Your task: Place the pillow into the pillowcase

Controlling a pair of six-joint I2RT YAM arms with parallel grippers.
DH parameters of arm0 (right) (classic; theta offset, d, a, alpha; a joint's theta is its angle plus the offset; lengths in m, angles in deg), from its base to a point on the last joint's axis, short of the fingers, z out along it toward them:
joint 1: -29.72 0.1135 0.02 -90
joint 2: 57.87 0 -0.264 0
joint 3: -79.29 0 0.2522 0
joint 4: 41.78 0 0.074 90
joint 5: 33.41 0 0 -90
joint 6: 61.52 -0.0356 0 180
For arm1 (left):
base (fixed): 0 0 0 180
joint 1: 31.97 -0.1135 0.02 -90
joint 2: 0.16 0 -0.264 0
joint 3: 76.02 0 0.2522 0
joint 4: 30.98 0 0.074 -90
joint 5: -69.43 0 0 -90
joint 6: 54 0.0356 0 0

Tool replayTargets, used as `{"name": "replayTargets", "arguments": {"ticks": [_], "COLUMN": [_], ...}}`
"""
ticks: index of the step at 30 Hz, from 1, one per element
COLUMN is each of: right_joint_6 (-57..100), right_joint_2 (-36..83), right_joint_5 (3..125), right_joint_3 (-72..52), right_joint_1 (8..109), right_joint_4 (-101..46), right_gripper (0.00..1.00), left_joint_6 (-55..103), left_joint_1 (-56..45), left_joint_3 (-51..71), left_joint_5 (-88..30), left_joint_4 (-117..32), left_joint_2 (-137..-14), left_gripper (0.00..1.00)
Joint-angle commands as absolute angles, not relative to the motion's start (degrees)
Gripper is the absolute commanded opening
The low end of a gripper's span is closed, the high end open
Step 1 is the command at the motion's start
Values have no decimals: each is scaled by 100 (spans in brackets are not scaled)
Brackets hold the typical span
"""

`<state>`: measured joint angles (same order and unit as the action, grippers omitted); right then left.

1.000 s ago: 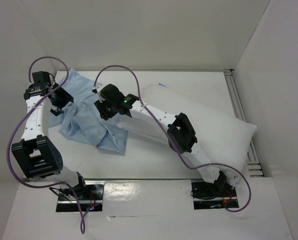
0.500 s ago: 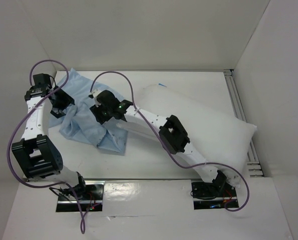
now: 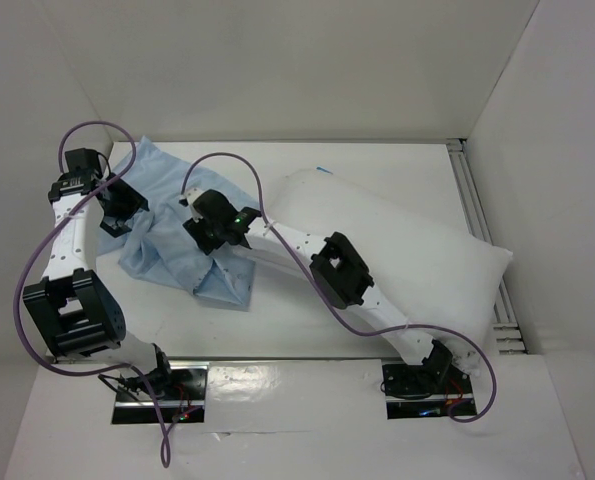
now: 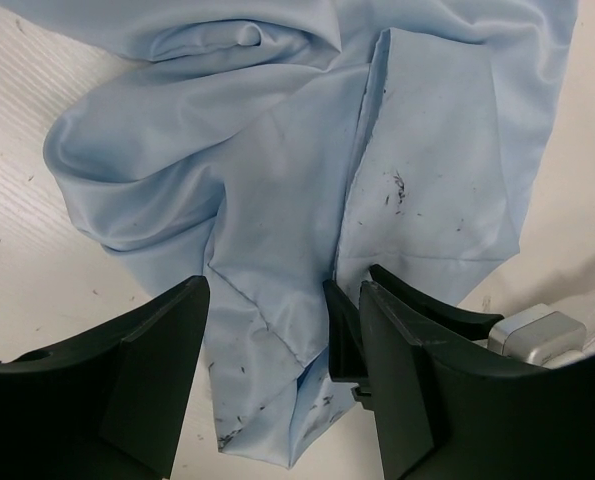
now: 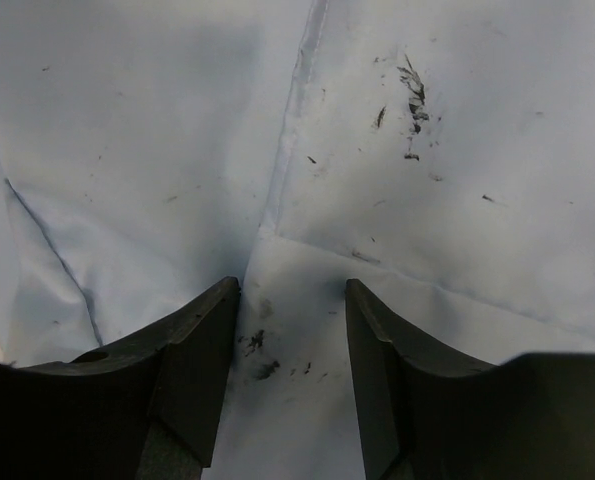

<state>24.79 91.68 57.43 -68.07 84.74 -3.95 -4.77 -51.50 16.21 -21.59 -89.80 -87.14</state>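
Note:
The light blue pillowcase lies crumpled at the left of the table. The white pillow lies at the right, partly under my right arm. My left gripper is over the pillowcase's left edge. In the left wrist view it is open, with a fold of speckled pillowcase running between its fingers. My right gripper is over the middle of the pillowcase. In the right wrist view it is open, its fingertips close above the speckled pillowcase beside a seam.
A metal rail runs along the table's right side. White walls enclose the back and sides. Purple cables loop above both arms. A silvery part shows just right of the left gripper.
My right arm has moved down over the middle of the pillowcase. My left gripper has hardly moved.

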Motion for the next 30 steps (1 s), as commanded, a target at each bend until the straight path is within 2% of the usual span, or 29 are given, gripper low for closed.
{"name": "replayTargets", "arguments": {"ticks": [1, 7, 11, 12, 15, 16, 18, 22, 24, 30], "right_joint_6": [2540, 2540, 2540, 2540, 2540, 2540, 2540, 2488, 2487, 2224], "right_joint_2": [9189, 9128, 9128, 9128, 9075, 9075, 9014, 8715, 8601, 8223], "right_joint_5": [5712, 5712, 5712, 5712, 5712, 5712, 5660, 5659, 5659, 5905], "right_joint_3": [-7018, -7018, -7018, -7018, -7018, -7070, -7070, -7123, -7070, -6834], "right_joint_1": [8553, 8553, 8553, 8553, 8553, 8553, 8553, 8500, 8500, 8272], "right_joint_4": [-605, -658, -658, -658, -658, -658, -658, -658, -658, -763], "right_gripper": [53, 47, 35, 27, 18, 11, 7, 5, 0, 0], "left_joint_6": [-460, -460, -460, -460, -460, -460, -407, -232, -232, -127], "left_joint_1": [-5184, -5184, -5184, -5184, -5184, -5184, -5184, -5184, -5184, -5184], "left_joint_3": [1596, 1543, 1543, 1543, 1543, 1543, 1543, 1438, 1438, 1385], "left_joint_5": [-2224, -2277, -2329, -2330, -2330, -2391, -2531, -2725, -2787, -2944], "left_joint_4": [-8939, -8939, -8939, -8939, -8939, -8939, -8939, -8886, -8834, -8834], "left_joint_2": [-8586, -8586, -8639, -8639, -8639, -8639, -8691, -8691, -8691, -8743], "left_gripper": [74, 74, 74, 74, 74, 74, 74, 74, 74, 73]}}
